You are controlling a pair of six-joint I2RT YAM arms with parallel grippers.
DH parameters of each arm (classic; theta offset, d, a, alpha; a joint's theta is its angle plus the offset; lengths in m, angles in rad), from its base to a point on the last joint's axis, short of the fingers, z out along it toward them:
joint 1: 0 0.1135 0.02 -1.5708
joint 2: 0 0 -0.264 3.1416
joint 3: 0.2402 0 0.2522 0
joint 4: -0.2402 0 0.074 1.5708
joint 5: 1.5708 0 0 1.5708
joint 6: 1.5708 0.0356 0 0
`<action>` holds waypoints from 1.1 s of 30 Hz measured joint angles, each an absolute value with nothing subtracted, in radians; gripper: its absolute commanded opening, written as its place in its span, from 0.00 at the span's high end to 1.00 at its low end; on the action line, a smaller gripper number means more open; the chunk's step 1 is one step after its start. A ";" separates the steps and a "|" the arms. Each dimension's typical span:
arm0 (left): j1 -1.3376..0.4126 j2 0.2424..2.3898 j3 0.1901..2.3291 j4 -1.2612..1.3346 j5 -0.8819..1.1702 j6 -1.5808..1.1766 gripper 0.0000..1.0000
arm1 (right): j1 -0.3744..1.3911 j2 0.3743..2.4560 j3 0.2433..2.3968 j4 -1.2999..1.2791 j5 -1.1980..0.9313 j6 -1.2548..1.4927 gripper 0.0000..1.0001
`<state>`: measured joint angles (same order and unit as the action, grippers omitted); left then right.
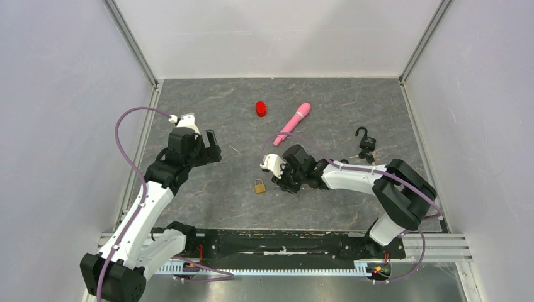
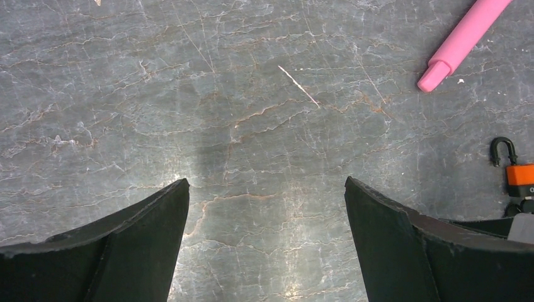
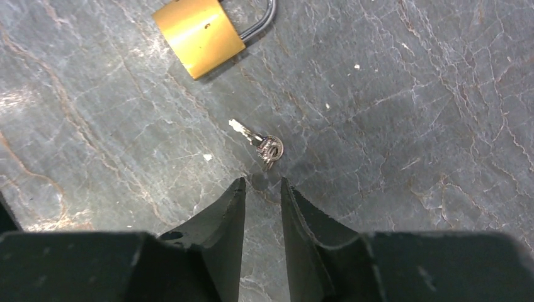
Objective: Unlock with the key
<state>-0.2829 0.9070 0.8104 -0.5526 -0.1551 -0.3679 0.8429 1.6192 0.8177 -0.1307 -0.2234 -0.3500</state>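
No readable text anywhere; the key (image 3: 267, 145) may bear a stamp, too blurred to tell.

Desk (image 1: 214, 211): dark grey marble-pattern top, pale veins, fine scratches, soft glare patches. Back wall (image 1: 277, 34), left wall (image 1: 56, 113), right wall (image 1: 488, 113): plain white panels. Corner post (image 1: 130, 41): silver metal. Near edge: black rail (image 1: 277, 243).

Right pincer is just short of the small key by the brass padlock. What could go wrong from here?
1. The key lies flat on the table; the right pincer, its jaws only narrowly apart, may push it along instead of gripping it.
2. The key lies slanted to the jaws, so a grip could come out skewed.
3. The brass padlock lies loose, and the left pincer hangs open away from it; unsteadied, it could slide.
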 measured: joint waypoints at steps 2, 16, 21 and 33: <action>-0.283 0.907 0.810 -0.553 -0.155 -0.368 0.03 | 0.846 1.603 0.811 -0.133 -0.228 -0.351 0.65; -0.282 0.907 0.810 -0.553 -0.155 -0.368 0.03 | 0.847 1.625 0.837 -0.136 -0.264 -0.476 0.56; -0.282 0.907 0.810 -0.553 -0.155 -0.368 0.04 | 0.847 1.688 0.876 -0.136 -0.278 -0.523 0.61; -0.282 0.889 0.807 -0.548 -0.109 -0.368 0.04 | 0.849 1.737 0.915 -0.102 -0.292 -0.510 1.00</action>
